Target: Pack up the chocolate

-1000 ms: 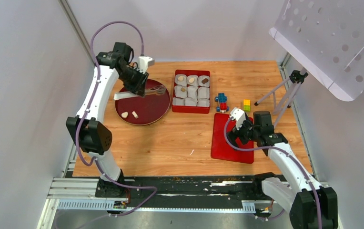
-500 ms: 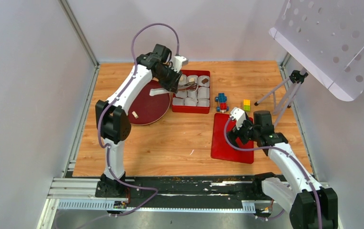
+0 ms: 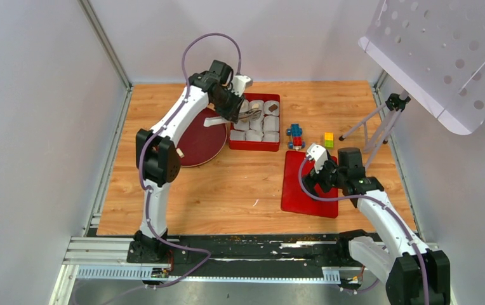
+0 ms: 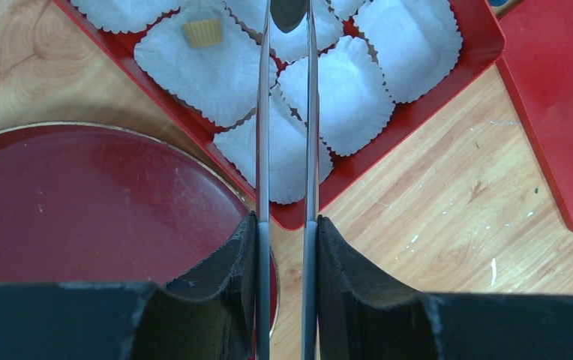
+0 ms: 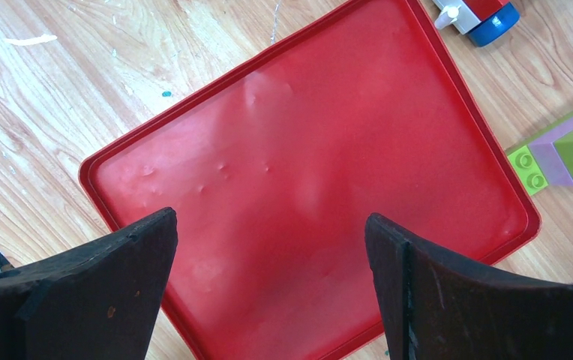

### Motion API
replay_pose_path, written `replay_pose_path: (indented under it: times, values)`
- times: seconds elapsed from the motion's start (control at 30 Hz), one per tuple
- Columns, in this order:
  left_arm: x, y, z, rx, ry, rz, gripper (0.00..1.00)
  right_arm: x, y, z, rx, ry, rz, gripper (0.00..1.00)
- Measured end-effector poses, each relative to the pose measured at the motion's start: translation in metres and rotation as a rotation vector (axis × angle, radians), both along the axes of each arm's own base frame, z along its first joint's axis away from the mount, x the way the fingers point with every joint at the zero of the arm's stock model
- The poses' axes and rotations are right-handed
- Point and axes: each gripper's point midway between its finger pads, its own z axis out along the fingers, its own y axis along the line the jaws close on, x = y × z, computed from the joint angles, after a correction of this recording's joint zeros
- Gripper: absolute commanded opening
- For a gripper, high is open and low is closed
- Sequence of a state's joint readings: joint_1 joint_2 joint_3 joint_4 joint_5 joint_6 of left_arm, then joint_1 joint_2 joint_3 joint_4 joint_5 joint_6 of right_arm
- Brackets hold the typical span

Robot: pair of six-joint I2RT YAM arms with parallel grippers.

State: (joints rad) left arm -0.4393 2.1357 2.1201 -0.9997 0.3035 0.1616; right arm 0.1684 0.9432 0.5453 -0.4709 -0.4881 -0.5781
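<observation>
Left gripper [image 4: 283, 225]: clenching a pair of metal tongs [image 4: 262, 112] between its black fingers, the two thin blades running forward side by side and close together.
Left arm: reaching out across the table, carrying the gripper over the left side of the red box [image 4: 486, 45].
Tong tips: hanging over the white paper cups [image 4: 347, 94] in the box; something dark is showing between the tips at the top edge of the left wrist view, and I cannot tell whether it is a chocolate.
Chocolate: a tan piece [image 4: 202, 31] is lying in one paper cup; a dark piece [image 3: 273, 108] is sitting in the far-right cup of the box; a pale piece [image 3: 179, 152] is lying on the round dark-red plate [image 3: 195, 149], just left of the box.
Right gripper [image 5: 268, 221]: hanging with its jaws spread wide, gripping nothing, above the flat red tray [image 5: 306, 150].
Toy blocks: a green and purple block [image 5: 568, 146] is lying just beside the tray's edge; a blue, red and white one [image 5: 486, 11] is lying near its corner.
</observation>
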Motion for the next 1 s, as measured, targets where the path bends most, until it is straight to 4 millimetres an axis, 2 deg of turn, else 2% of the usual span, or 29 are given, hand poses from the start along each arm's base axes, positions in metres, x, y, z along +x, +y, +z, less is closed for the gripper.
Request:
replay_pose_path:
  times: [0.2, 0.43, 0.6, 0.77, 0.87, 1.0]
  values:
    - [0.005, -0.004, -0.016, 0.012, 0.021, -0.004, 0.22, 0.000, 0.000, -0.001, -0.001, 0.004, 0.000, 0.95]
    - [0.011, -0.007, -0.035, 0.039, 0.038, -0.001, 0.35, 0.000, 0.000, -0.001, -0.002, 0.005, 0.000, 0.95]
    - [0.013, -0.006, -0.035, 0.047, 0.031, 0.005, 0.42, 0.000, 0.000, -0.001, -0.003, 0.003, 0.002, 0.95]
    - [0.015, -0.007, -0.032, 0.045, 0.020, 0.006, 0.45, 0.000, 0.000, -0.002, -0.004, 0.008, 0.002, 0.96]
    - [0.016, -0.007, -0.031, 0.043, 0.017, 0.006, 0.45, 0.000, 0.000, -0.004, -0.005, 0.016, 0.002, 0.96]
    - [0.016, -0.008, -0.031, 0.042, 0.017, 0.005, 0.31, 0.000, 0.000, -0.005, -0.005, 0.017, 0.002, 0.96]
